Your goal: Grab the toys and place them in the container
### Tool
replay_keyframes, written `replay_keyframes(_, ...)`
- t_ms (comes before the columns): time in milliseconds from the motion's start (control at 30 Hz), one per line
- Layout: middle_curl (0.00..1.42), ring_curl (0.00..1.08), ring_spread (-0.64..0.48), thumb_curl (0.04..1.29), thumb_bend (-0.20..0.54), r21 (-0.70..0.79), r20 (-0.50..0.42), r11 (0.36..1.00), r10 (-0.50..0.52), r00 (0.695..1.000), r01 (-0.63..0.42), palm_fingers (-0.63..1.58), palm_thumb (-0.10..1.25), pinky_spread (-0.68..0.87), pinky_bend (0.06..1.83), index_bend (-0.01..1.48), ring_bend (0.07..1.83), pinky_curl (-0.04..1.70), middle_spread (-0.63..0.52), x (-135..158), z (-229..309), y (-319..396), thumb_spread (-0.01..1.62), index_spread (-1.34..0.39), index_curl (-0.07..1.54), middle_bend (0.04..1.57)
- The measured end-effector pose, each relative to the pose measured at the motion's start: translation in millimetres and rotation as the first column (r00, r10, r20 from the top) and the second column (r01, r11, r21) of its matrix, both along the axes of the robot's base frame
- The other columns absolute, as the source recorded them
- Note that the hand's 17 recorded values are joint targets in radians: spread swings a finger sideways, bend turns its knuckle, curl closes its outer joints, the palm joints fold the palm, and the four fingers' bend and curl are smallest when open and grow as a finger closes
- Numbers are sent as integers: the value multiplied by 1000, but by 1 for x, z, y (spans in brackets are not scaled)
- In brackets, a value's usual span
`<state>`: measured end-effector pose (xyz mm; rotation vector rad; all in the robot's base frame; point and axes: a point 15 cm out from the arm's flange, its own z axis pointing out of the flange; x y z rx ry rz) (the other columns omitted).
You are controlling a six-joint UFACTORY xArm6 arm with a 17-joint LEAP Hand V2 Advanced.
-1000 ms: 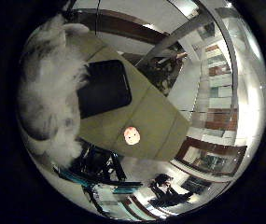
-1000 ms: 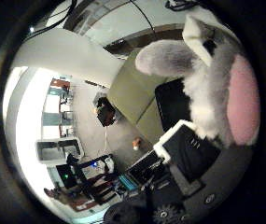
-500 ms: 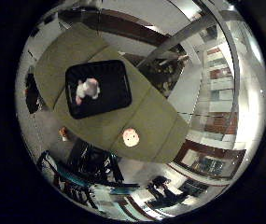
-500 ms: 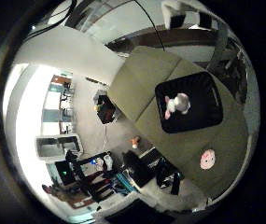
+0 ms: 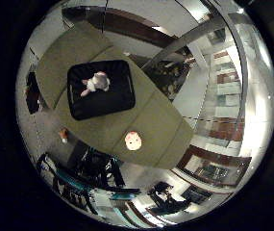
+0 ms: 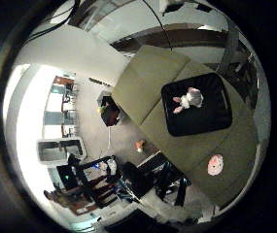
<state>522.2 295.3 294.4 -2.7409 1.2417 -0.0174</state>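
Seen from high above, a black container [image 5: 101, 89] is lying on an olive table [image 5: 155, 120], with a white plush toy [image 5: 96, 82] resting inside it, toward one side. A second toy, round and pink [image 5: 133, 140], is lying on the bare table top, well apart from the container and near the table's edge. A small orange object [image 5: 63, 135] is seen on the floor beside the table; whether it belongs to the task cannot be told.

Risks, as judged from this moment: the pink toy is sitting close to the table's edge, so a descent that is slightly off could be nudging it over the side and onto the floor. Its rounded form may be rolling away under a glancing touch. A long descent is being called for from this height, so any drift in aim would be carried down to the table.

Only a part of the hand is being shown, in the thumb side palm view; how far its fingers are spread cannot be told, and nothing is seen held close to the palm.
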Motion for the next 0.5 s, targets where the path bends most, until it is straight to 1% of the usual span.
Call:
replay_keyframes(133,304,282,156,281,-29,-16,-14,1000,-6,1000,6,0,366,262,446,172,279,282,23,-7,11,-14,954,-376,314,187)
replay_keyframes(233,307,277,168,280,-29,-25,-19,999,-42,999,41,-6,366,268,438,168,271,267,33,-4,22,-42,965,-371,307,190)
replay_keyframes(333,308,272,171,280,-29,-35,-35,995,-93,995,92,-6,363,271,435,168,257,254,43,-2,27,-86,971,-367,301,190)
replay_keyframes(500,314,268,172,276,-28,-55,-73,986,-160,984,157,7,365,270,430,167,243,237,47,-14,16,-160,983,-362,295,198)
